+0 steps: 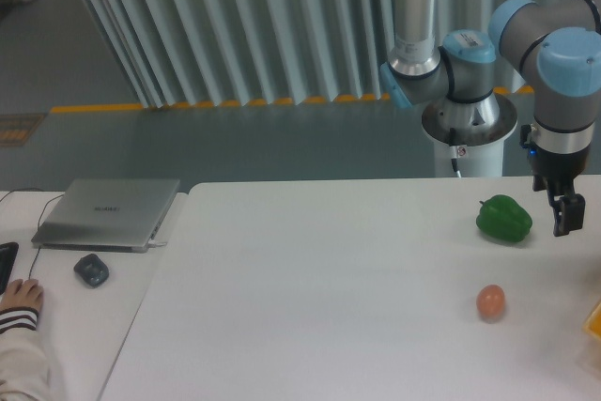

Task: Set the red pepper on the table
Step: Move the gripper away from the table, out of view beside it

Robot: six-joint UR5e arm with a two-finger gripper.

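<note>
Your tool [565,218] hangs at the counter's [329,279] right edge, just beside the green pepper [504,219]; its fingers are spread.

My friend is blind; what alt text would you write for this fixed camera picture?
A blue-jointed robot arm holds its tool just right of a green bell pepper on a white table, with a small orange-pink ball nearer the camera. No red pepper is visible. On a side desk at left sit a closed silver laptop and a mouse.
</note>
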